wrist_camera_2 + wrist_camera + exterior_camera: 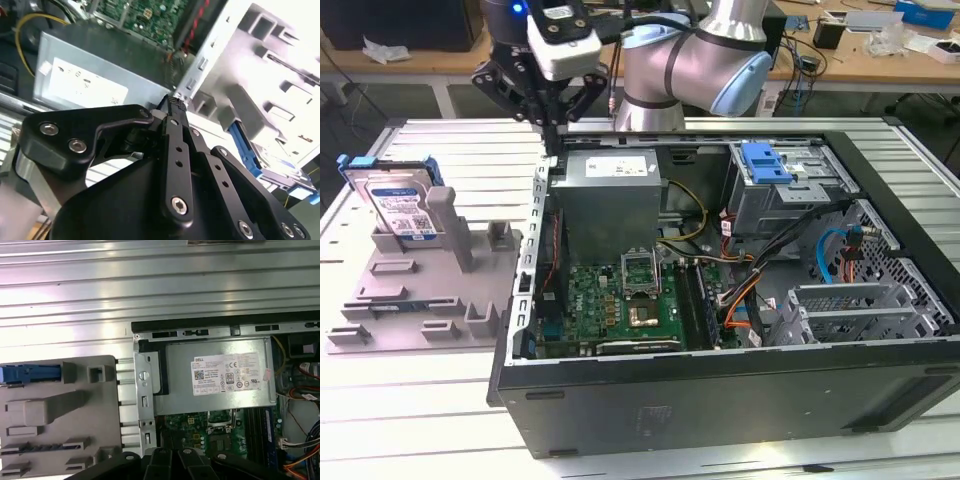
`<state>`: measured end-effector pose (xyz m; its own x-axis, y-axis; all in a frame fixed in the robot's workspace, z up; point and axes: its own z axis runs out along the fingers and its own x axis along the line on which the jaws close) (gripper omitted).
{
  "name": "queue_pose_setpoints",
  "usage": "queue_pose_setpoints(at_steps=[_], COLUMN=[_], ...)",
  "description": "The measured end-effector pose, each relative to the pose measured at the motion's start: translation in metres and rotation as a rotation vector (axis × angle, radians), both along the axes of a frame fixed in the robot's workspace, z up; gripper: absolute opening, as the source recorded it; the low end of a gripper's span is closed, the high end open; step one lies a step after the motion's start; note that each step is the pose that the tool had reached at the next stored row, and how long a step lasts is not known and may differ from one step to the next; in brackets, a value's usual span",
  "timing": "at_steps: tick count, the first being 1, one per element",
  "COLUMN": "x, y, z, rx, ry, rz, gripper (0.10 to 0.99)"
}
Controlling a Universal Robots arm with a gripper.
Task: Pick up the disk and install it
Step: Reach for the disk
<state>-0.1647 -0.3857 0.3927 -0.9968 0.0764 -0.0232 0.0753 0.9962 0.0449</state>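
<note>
The disk stands on edge in a slot of the grey fixture, which lies on the slatted bench at the exterior view's left. The drive label faces the camera, and the blue bracket frames the top and sides. In the first wrist view the disk appears edge-on as a blue strip at one corner of the fixture. The open case lies on its side just beside the fixture, towards the exterior view's right. Inside it are the power supply with its white sticker, the mainboard below the supply, and a drive cage carrying a bare blue tab. The gripper hangs above the corner of the case where the power supply sits, near the case wall on the fixture side. It points downward and is apart from the disk. The fingers are closed tip against tip and hold nothing. In the second wrist view the gripper has its tips over the edge of the power supply, with the fixture to one side. The first wrist view looks down on the power supply and the case wall.
</note>
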Motion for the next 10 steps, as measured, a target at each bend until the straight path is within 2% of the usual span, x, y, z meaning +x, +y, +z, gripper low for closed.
queue_pose_setpoints(at_steps=[4, 8, 10], x=[-0.0269, -0.0412, -0.0532], y=[0.0125, 0.0193, 0.0242], z=[-0.0013, -0.0022, -0.0028], rx=[0.0, 0.0, 0.0], ry=[-0.0002, -0.0002, -0.0002], rz=[0.0, -0.001, -0.001], gripper=[0.106, 0.106, 0.106])
